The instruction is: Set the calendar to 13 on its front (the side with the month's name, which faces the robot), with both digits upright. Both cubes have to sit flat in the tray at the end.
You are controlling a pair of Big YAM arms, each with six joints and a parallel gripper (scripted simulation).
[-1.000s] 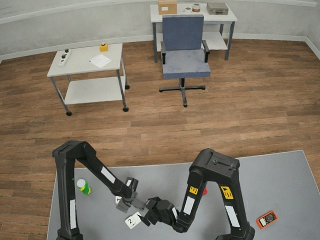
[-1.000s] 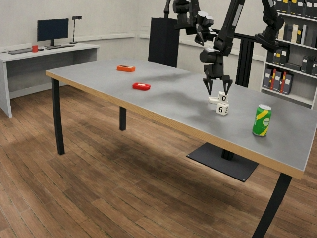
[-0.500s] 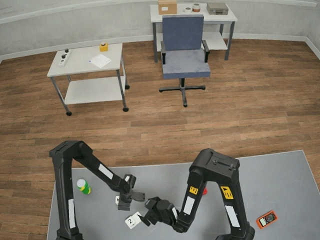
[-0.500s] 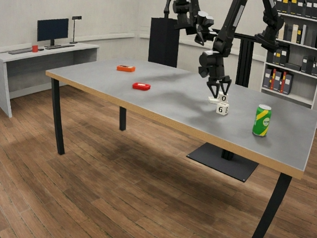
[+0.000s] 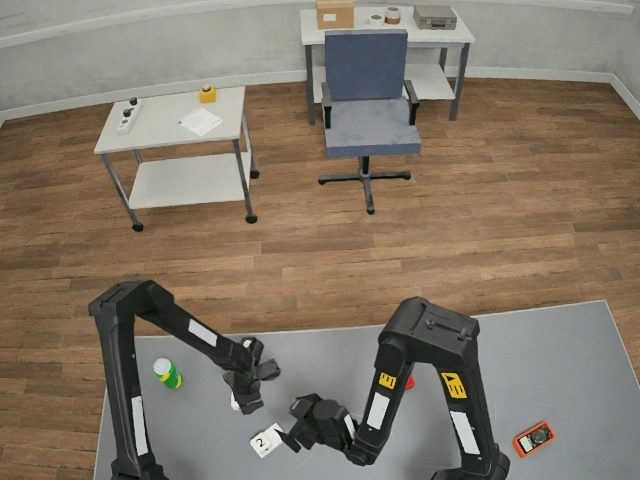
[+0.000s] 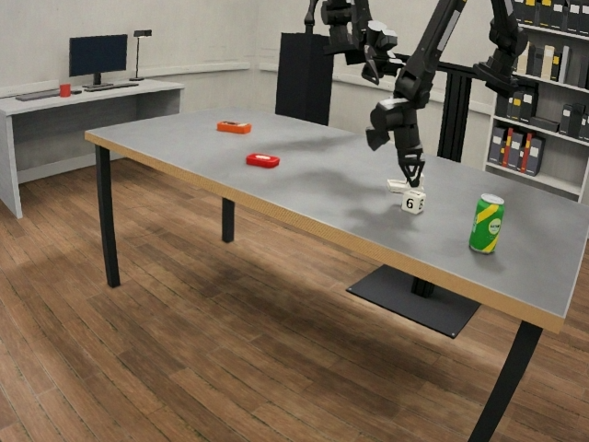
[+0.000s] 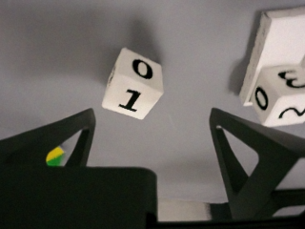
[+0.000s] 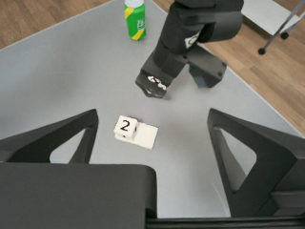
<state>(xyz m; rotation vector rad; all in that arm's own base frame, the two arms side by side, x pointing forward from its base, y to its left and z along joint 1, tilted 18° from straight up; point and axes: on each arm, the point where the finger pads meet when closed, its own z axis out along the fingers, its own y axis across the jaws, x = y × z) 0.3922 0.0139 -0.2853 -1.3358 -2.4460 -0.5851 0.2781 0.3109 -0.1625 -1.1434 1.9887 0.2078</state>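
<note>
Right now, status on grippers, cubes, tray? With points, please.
Left gripper (image 5: 261, 386) (image 7: 152, 114) open, empty. Right gripper (image 5: 289, 426) (image 8: 152, 116) open, empty. One cube (image 6: 412, 203) (image 7: 133, 83) off tray. Nothing blocking it.
</note>
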